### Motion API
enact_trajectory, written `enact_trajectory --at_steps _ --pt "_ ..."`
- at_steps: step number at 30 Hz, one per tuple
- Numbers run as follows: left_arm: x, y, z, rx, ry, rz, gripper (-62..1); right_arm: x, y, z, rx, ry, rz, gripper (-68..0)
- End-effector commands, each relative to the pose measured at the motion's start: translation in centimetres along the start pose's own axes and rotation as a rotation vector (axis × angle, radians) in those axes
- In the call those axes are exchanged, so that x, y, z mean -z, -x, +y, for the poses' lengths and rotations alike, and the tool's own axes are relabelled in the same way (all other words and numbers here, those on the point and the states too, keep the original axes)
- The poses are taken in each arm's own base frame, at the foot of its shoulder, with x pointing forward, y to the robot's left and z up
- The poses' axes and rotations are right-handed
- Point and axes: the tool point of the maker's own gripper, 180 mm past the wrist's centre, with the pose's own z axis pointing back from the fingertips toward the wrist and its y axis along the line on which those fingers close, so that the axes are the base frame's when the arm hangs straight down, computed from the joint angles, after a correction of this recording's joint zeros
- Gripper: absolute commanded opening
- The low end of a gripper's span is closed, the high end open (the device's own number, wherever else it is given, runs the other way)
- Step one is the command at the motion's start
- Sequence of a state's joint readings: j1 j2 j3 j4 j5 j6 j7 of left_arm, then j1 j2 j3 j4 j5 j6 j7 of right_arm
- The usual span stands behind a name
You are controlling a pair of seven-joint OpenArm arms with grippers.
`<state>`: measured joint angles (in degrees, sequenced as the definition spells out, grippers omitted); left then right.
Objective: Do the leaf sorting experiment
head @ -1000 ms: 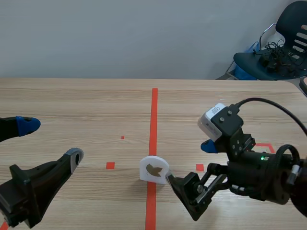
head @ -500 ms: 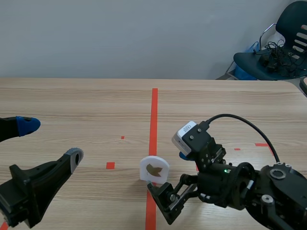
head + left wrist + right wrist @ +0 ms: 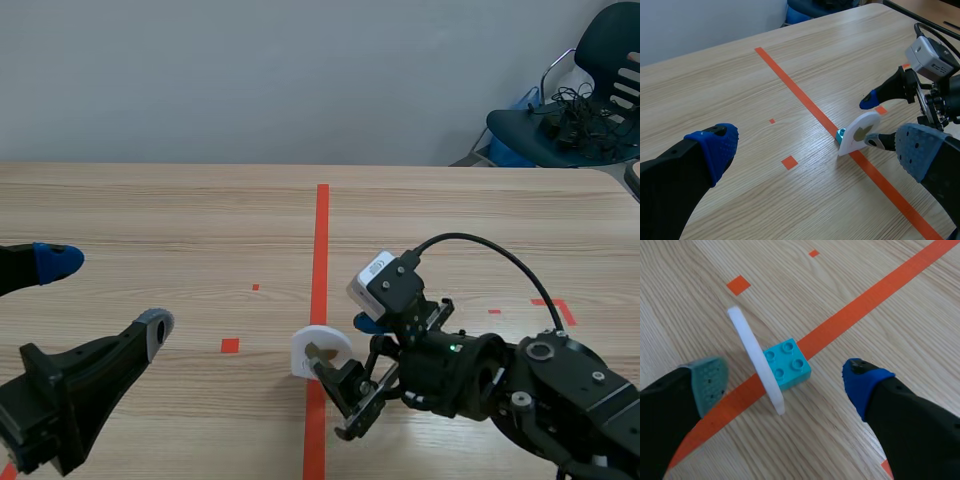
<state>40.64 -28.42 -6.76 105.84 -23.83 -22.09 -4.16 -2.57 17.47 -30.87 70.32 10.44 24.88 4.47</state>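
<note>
A white round card (image 3: 322, 352) with a brown leaf picture stands upright against a small teal brick (image 3: 788, 364), right on the long red tape line. My right gripper (image 3: 345, 345) is closing and straddles it. In the right wrist view the card (image 3: 756, 360) and brick sit between the grey pad (image 3: 709, 382) and the blue pad (image 3: 863, 380), touching neither. My left gripper (image 3: 105, 293) is open and holds nothing, low at the table's left, well apart from the card (image 3: 858, 137). In the left wrist view the right gripper (image 3: 872, 122) is beside the card.
The wooden table (image 3: 200, 220) carries small red tape squares around the card. A dark chair (image 3: 585, 110) with cables on it stands beyond the table's far right corner. The right arm's cable (image 3: 480, 250) arcs over its wrist.
My right gripper has moved left along the table to the card and now has one finger on each side of it. The left arm and the card have not moved.
</note>
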Motion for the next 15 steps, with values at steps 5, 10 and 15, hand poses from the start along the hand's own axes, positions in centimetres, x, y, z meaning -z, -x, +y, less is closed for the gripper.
enact_trajectory --at_steps 5,10,15 --pt "0.0 -0.6 -0.1 -0.006 0.001 -0.024 1.4 0.1 -1.8 -0.7 -0.019 0.009 -0.049 -40.1" --pt "0.0 -0.6 -0.1 -0.007 0.001 -0.024 1.4 0.8 -2.0 -0.3 -0.008 0.005 -0.033 -48.8" --pt "0.0 -0.6 -0.1 -0.006 0.001 -0.024 1.4 1.3 -2.3 0.3 0.008 -0.002 -0.034 -56.1"
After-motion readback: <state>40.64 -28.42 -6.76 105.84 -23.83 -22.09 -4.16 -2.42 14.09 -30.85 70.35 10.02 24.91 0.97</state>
